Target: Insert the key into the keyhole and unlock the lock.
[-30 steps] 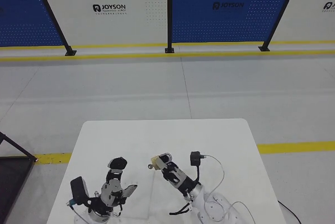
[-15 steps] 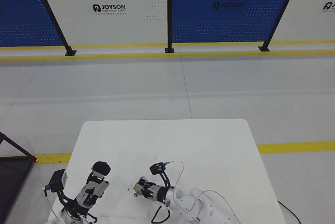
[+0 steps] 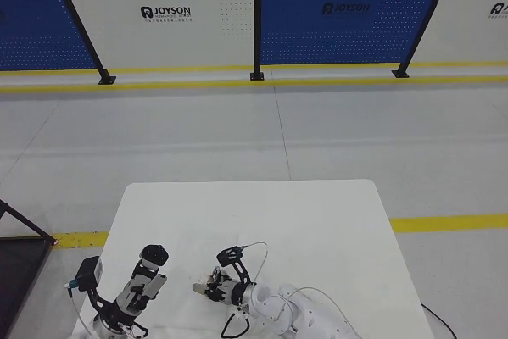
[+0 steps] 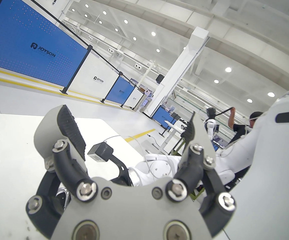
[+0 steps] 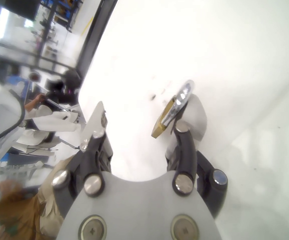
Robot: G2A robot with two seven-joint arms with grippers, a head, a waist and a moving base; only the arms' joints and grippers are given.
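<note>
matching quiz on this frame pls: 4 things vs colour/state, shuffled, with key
Things
1. left gripper
2. right gripper
3. padlock
4. table

States
A. white
B. brass body, silver shackle
C. open, padlock against one finger
D. open, aimed upward, nothing between its fingers

Pairs: 1-D, 2-C, 3-B, 4-A

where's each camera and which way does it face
top view: above the arms, facing down at the white table and floor; both arms show.
left wrist view: on that wrist, facing across the table into the hall; open left gripper shows.
right wrist view: on that wrist, facing down at the table; open right gripper, padlock beside one finger.
shared: top and left wrist views both show the right arm.
</note>
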